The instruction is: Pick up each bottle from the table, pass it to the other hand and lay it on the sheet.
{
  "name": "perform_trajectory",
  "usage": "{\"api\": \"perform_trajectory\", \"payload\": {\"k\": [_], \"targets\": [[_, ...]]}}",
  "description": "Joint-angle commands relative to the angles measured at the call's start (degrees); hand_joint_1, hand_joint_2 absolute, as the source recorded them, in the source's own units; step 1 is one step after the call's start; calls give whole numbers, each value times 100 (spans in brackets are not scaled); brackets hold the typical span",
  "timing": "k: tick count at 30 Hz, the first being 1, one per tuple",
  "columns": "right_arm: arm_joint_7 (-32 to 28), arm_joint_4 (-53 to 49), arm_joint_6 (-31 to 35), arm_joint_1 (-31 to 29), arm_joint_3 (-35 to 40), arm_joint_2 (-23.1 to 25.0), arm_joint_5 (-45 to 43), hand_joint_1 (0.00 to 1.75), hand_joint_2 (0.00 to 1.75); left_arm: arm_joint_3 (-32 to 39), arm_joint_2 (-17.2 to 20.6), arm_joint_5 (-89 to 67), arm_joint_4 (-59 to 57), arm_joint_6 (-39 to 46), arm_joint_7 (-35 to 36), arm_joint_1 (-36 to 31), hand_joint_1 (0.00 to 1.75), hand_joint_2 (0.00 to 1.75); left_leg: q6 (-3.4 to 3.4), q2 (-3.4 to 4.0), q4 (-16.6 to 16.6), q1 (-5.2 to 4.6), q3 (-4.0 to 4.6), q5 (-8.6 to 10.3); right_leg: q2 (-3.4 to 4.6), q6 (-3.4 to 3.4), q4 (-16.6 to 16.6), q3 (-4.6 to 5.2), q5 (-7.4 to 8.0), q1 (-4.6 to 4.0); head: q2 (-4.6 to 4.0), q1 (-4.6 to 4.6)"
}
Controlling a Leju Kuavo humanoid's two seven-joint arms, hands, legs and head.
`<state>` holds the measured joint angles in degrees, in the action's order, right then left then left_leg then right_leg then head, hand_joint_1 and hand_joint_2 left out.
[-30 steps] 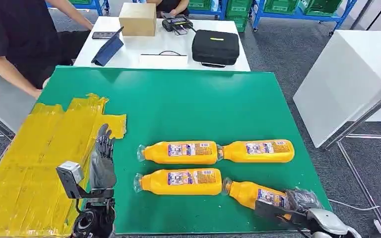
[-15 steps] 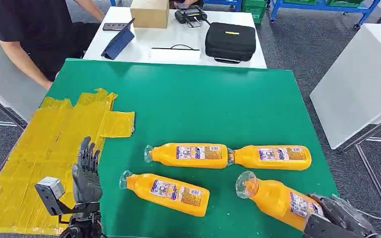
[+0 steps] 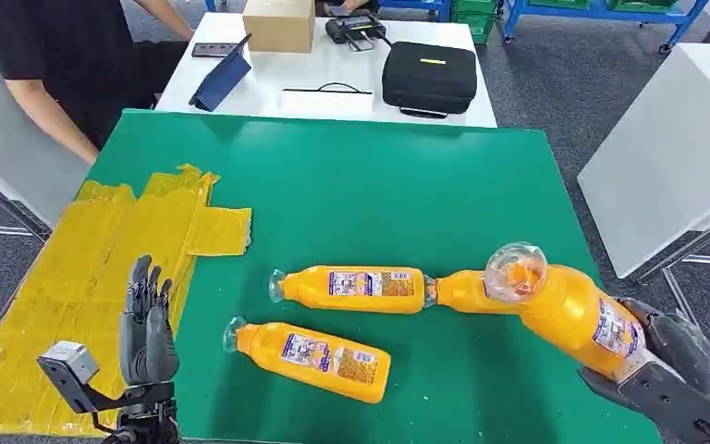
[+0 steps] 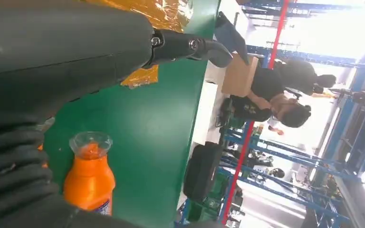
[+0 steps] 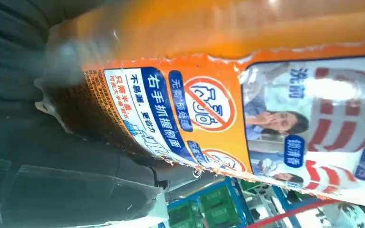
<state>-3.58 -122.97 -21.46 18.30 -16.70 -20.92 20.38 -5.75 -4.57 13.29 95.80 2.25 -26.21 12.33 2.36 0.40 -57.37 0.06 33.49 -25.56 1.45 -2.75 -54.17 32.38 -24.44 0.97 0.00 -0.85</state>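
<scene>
The held bottle (image 5: 247, 95) has a label reading "右手抓握侧面" beside a red prohibition sign.

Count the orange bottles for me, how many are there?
4. One bottle is lifted in the right hand. One lies mid-table, another sits partly hidden behind the lifted one, and one lies nearest the left hand.

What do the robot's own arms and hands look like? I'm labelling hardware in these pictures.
The left hand has dark grey segmented fingers on a dark palm, with a small grey box-shaped camera module bracketed at the wrist. The right hand is dark too, under a glossy clear covering, mounted on a grey angular wrist plate. A thin black cable is visible at the left wrist.
</scene>
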Motion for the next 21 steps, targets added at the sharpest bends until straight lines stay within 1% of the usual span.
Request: {"api": "perform_trajectory", "payload": {"k": [1, 2, 3, 4, 5, 6, 7, 8, 9, 10, 11, 12, 13, 15, 16, 17, 18, 20, 21], "targets": [[31, 2073, 735, -2138, 2178, 315, -716, 175, 175, -379, 232, 840, -308, -433, 224, -384, 0, 175, -11, 38, 10, 8, -16, 0, 33, 11, 15, -9, 15, -9, 0, 0], [50, 2513, 1033, -2547, 2616, 373, -667, 175, 175, -435, 242, 933, -278, -445, 259, -421, 0, 175, -16, 72, 18, 11, -22, 2, 65, 17, 21, -9, 31, -12, 0, -2], [2, 3051, 1374, -2966, 3020, 618, -733, 175, 175, -561, 284, 1177, -249, -515, 413, -472, 0, 175, -19, 74, 25, 5, -25, 8, 65, 20, 21, -6, 34, -6, 0, 0], [17, 3283, 1522, -3122, 3209, 713, -638, 175, 175, -614, 290, 1214, -252, -470, 499, -500, 0, 175, -14, 78, 17, 11, -18, 4, 64, 14, 19, -2, 32, -11, 0, 0], [15, 3561, 1663, -3292, 3445, 823, -663, 175, 175, -665, 284, 1321, -251, -368, 616, -534, 0, 175, -19, 102, 24, 10, -22, 10, 84, 22, 23, 0, 48, -10, 0, 0], [42, 3957, 1763, -3589, 3835, 962, -773, 175, 175, -817, 327, 1591, -322, -259, 790, -674, 0, 175, -17, 70, 14, 12, -13, 11, 51, 27, 15, 6, 37, -12, 0, 2], [72, 4047, 1849, -3664, 3949, 989, -800, 175, 175, -873, 349, 1636, -365, -215, 786, -731, 0, 175, -23, 92, 21, 11, -22, 24, 67, 32, 20, 10, 52, -11, 0, 0], [70, 4088, 1844, -3715, 4042, 988, -803, 175, 175, -896, 353, 1658, -388, -191, 783, -765, 0, 175, -23, 76, 22, 5, -13, 32, 49, 33, 12, 17, 52, -6, 0, 0], [252, 4263, 1567, -3854, 4167, 1136, -1195, 175, 175, -978, 367, 1814, -478, -155, 892, -872, 0, 175, -21, 64, 16, 5, -6, 38, 41, 37, 7, 24, 57, -6, 0, -2], [255, 4343, 1570, -3916, 4245, 1196, -1197, 175, 175, -1021, 374, 1838, -516, -143, 903, -923, 0, 175, -29, 47, 19, -2, -1, 51, 23, 41, 0, 26, 52, 1, 0, 2], [308, 4578, 1508, -4091, 4385, 1431, -1285, 175, 175, -1067, 356, 2331, -641, -263, 1168, -1045, 0, 175, -21, 40, 10, 5, 9, 50, 23, 33, -4, 31, 50, -6, 0, 0], [419, 4737, 1578, -4242, 4543, 1613, -1168, 175, 175, -1036, 295, 2808, -739, -314, 1378, -1124, 0, 175, -21, 30, 12, 1, 13, 55, 12, 34, -10, 35, 49, -2, 0, -2], [498, 4794, 1615, -4313, 4611, 1747, -1127, 175, 175, -1056, 314, 2851, -765, -314, 1382, -1181, 0, 175, -20, 25, 7, 2, 19, 55, 10, 29, -20, 40, 47, -2, 0, 0], [740, 4679, 1788, -4361, 4655, 1960, -961, 175, 175, -1104, 327, 3005, -813, -434, 1369, -1375, 0, 175, -33, 38, 9, -2, 21, 59, 18, 40, -33, 51, 50, 1, 0, 0], [795, 4597, 1864, -4369, 4640, 2003, -907, 175, 175, -1133, 334, 2990, -810, -457, 1358, -1440, 0, 175, -27, 28, 5, 1, 38, 60, 11, 32, -38, 62, 48, -1, 0, -2], [927, 4424, 1969, -4354, 4597, 2034, -822, 175, 175, -1187, 313, 2978, -795, -468, 1372, -1531, 0, 175, -31, 23, 4, -1, 37, 61, 4, 37, -43, 63, 46, 0, 0, 0], [1031, 4312, 1987, -4350, 4562, 2050, -799, 175, 175, -1250, 268, 2940, -806, -472, 1365, -1608, 0, 175, -26, 9, 0, 2, 47, 62, -9, 31, -43, 70, 43, -2, 0, -2], [1257, 4141, 2062, -4310, 4513, 2066, -488, 175, 175, -1390, 127, 3125, -891, -478, 1439, -1776, 0, 175, -24, -9, -3, 0, 58, 65, -24, 26, -48, 78, 41, 0, 0, 0], [1259, 4108, 2169, -4266, 4471, 2112, -423, 175, 175, -1415, 97, 3142, -897, -469, 1438, -1802, 0, 175, -36, -14, -8, -4, 50, 62, -35, 39, -62, 75, 33, 3, 0, -2]]}}
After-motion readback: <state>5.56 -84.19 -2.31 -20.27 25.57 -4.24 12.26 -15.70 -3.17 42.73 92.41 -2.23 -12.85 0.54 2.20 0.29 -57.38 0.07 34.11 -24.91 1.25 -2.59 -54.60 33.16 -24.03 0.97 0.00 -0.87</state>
